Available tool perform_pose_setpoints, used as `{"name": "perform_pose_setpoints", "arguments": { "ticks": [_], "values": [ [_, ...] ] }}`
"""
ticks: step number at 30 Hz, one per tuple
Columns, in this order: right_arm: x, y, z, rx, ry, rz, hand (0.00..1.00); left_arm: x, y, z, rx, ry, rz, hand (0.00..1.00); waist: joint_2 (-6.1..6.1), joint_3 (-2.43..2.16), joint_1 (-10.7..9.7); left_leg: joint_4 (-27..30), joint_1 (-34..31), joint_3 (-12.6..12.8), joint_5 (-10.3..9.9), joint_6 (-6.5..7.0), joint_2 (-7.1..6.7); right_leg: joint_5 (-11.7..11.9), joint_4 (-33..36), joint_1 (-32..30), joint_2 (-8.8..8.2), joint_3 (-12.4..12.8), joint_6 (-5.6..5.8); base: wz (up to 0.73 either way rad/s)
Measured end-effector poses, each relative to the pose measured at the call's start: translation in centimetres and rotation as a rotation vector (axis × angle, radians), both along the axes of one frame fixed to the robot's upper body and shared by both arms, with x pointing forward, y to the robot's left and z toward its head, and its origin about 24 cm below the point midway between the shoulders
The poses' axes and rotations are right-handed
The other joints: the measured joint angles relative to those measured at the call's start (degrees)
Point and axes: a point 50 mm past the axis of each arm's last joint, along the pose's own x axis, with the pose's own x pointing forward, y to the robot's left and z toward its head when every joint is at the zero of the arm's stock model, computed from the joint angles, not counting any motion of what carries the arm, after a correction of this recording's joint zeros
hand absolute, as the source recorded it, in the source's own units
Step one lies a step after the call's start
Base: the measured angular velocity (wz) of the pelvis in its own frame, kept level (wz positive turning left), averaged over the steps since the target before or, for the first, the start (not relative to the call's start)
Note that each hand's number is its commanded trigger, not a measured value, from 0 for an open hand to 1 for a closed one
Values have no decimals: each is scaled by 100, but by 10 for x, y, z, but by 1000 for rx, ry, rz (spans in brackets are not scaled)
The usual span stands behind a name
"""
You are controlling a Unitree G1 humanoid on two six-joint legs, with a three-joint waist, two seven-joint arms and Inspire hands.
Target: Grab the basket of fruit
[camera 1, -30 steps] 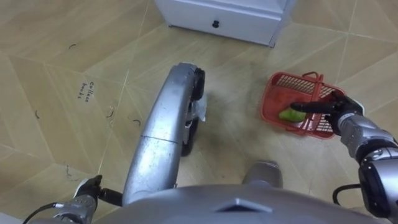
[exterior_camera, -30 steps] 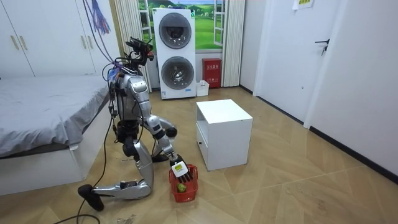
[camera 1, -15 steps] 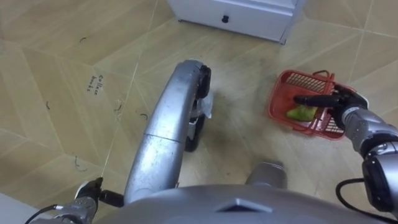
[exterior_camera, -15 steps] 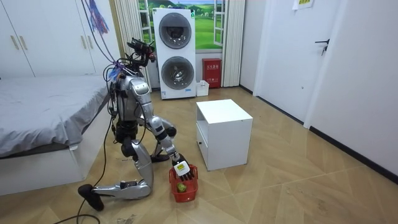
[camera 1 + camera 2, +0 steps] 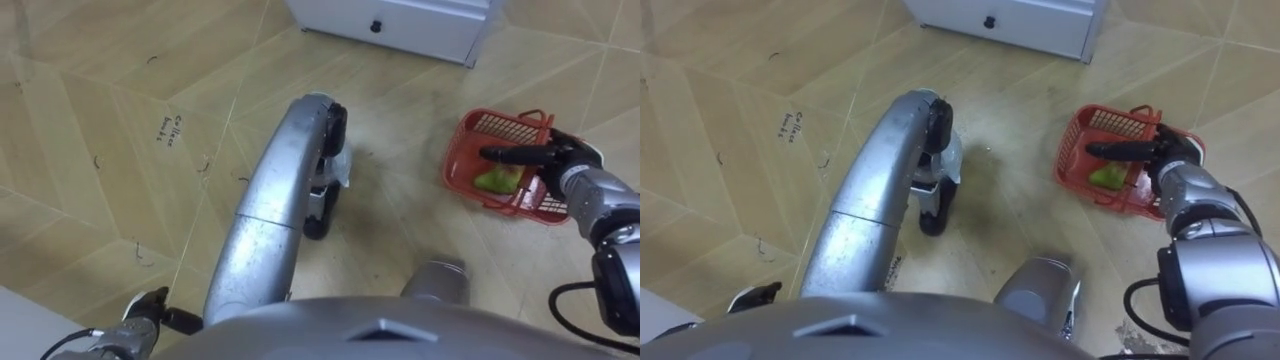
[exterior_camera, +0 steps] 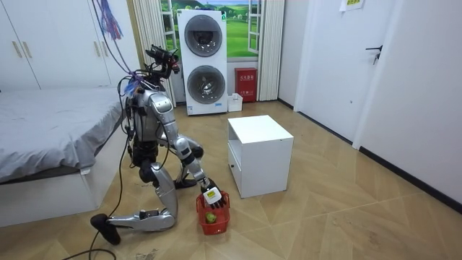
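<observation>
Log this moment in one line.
stance: kneeling by white cabinet | right hand: open over fruit basket | basket: on floor, green fruit inside, not lifted

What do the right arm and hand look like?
The right hand has black fingers and a white tag on its back. The forearm is silver-grey in rounded segments, with a black elbow section and a black cable beside it.

Red plastic fruit basket (image 5: 498, 173), upright on wooden floor, green fruit (image 5: 492, 181) inside

Bright, even room light; soft sheen on pale wood-plank floor (image 6: 346, 217); faint shadow under white square cabinet (image 6: 260, 155).
</observation>
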Motion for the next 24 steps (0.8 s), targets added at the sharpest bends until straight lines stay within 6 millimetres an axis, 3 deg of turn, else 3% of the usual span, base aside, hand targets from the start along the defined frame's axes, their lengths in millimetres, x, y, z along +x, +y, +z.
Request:
{"name": "perform_pose_setpoints", "arguments": {
  "ticks": [1,2,24],
  "values": [
    [0,0,0,-4,2,4,89,0,0,0,-3,1,0,0,-1,1,0,0,0,2,0,1,1,0,0,0,-1,0,0,0],
    [0,-1,0,-4,4,4,100,0,0,0,-5,1,1,0,-2,1,0,0,0,2,1,1,1,0,0,0,0,0,0,0],
    [-3,4,-4,70,0,-17,100,1,-4,-1,-24,1,-12,0,-12,7,111,2,0,40,10,21,65,-2,1,-7,2,-1,3,0]
  ]
}}
